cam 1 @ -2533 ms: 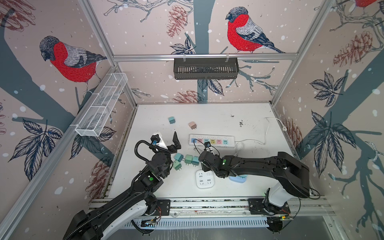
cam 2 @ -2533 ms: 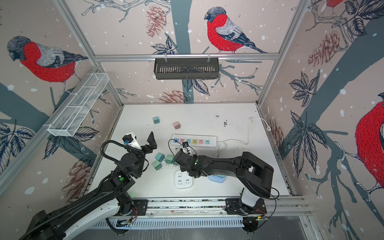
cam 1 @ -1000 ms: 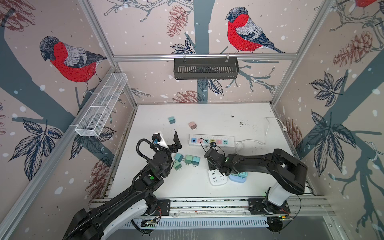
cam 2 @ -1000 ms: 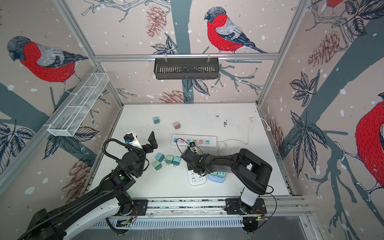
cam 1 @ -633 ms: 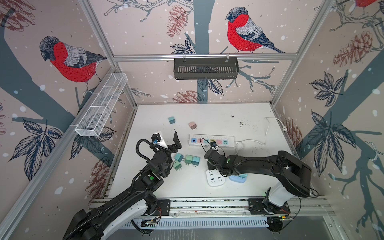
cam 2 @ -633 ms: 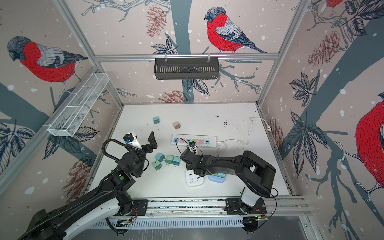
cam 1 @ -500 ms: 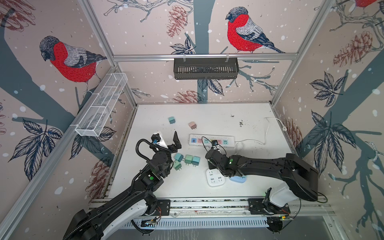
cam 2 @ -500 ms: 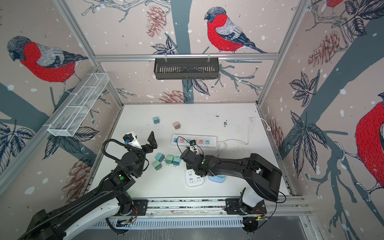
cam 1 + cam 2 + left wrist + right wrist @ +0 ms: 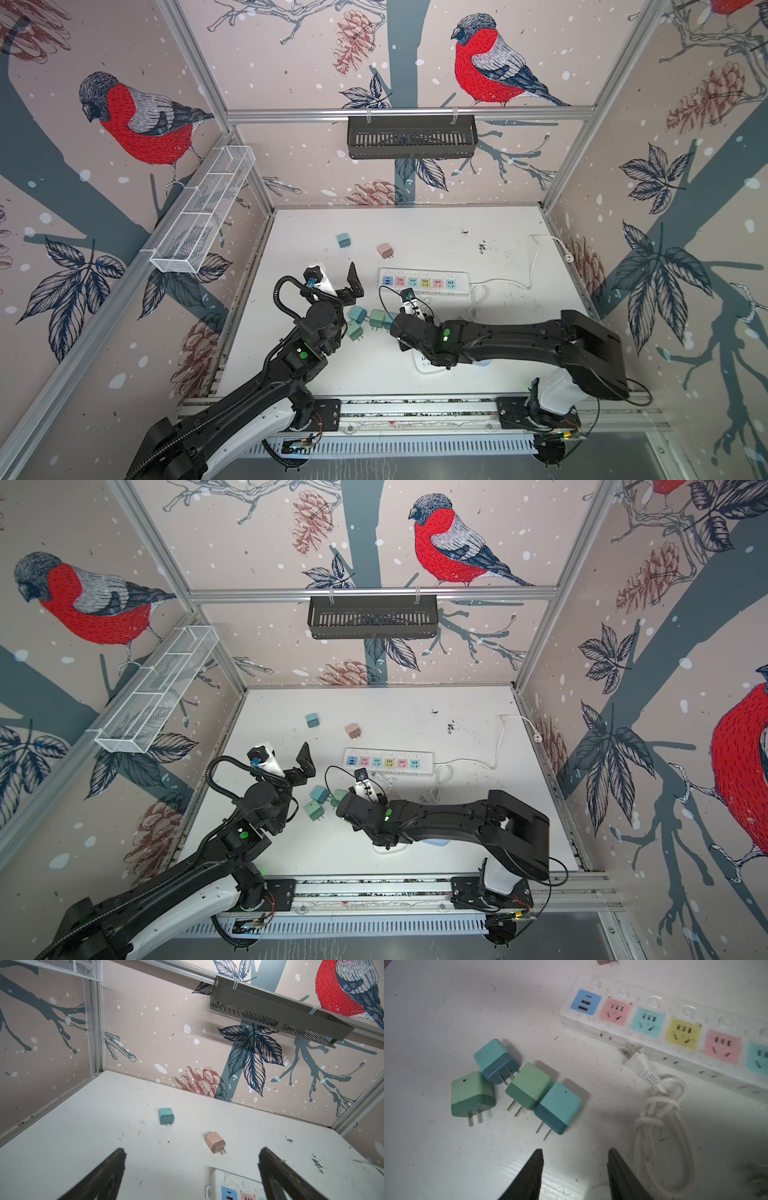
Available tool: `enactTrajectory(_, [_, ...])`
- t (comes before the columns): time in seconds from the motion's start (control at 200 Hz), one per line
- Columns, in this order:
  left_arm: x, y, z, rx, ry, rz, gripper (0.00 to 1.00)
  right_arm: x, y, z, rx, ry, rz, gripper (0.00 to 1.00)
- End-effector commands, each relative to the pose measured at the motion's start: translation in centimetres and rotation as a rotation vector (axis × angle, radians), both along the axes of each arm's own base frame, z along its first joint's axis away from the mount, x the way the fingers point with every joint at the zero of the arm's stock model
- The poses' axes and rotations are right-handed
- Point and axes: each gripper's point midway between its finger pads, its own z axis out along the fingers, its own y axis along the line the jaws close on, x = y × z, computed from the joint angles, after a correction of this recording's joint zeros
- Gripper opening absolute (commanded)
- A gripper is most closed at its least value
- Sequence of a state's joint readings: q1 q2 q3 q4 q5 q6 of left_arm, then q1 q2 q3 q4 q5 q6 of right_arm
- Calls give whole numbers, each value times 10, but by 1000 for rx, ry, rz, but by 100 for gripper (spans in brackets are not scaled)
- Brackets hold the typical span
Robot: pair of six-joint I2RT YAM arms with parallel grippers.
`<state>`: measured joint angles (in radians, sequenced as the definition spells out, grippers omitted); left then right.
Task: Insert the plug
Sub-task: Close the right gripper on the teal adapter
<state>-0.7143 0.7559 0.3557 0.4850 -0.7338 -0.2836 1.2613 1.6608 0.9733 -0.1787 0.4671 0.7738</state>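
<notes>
**Plugs loose, both claws empty**

Item: right claw [image 9: 575, 1150]. Jaws part-way apart, nothing between them.
Item: left claw [image 9: 192, 1149]. Jaws spread wide, empty, held off the table [image 9: 436, 1157].

Task's thing (which plug is meant cannot be told): a blue cube plug [image 9: 560, 1105] lies just ahead of the right claw's tips, prongs pointing back toward them. A white corded plug [image 9: 636, 1059] lies farther ahead, its prongs touching the side wall of the power strip [image 9: 685, 1064]. Every coloured socket in the right wrist view stands empty.

Hazards, as judged:
- The blue cube plug touches a green cube plug [image 9: 529, 1084], so closing on one would likely shove the other.
- The cable coil [image 9: 660, 1118] lies just beside one right finger and could snag on a sideways move.
- The power strip looks unanchored, so a push into a socket may slide it.
- In both top views the left claw's wrist hangs near the same cluster, and the arms could meet.

Room:
- There is bare table on the side of the cluster away from the power strip.
- Ahead of the left claw, a pink cube plug [image 9: 215, 1142] and a teal cube plug [image 9: 166, 1115] lie well apart with open surface around both.
- A white socket block [image 9: 420, 365] sits beneath the right claw's wrist and limits descent there.
</notes>
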Motion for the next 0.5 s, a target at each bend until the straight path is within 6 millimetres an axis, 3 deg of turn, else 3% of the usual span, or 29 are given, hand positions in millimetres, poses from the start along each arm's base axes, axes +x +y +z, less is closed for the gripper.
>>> enactTrajectory(0.0, [1, -1, 7, -12, -17, -8, 99, 3, 13, -13, -41, 15, 16, 52])
enactTrajectory(0.155, [0, -4, 8, -10, -19, -23, 99, 9, 28, -28, -67, 37, 19, 54])
enactTrajectory(0.245, [1, -5, 7, -7, -18, -28, 99, 13, 32, -33, -72, 40, 19, 62])
enactTrajectory(0.495, [3, -10, 7, 10, -10, -51, 99, 21, 24, -47, -107, 51, -12, 64])
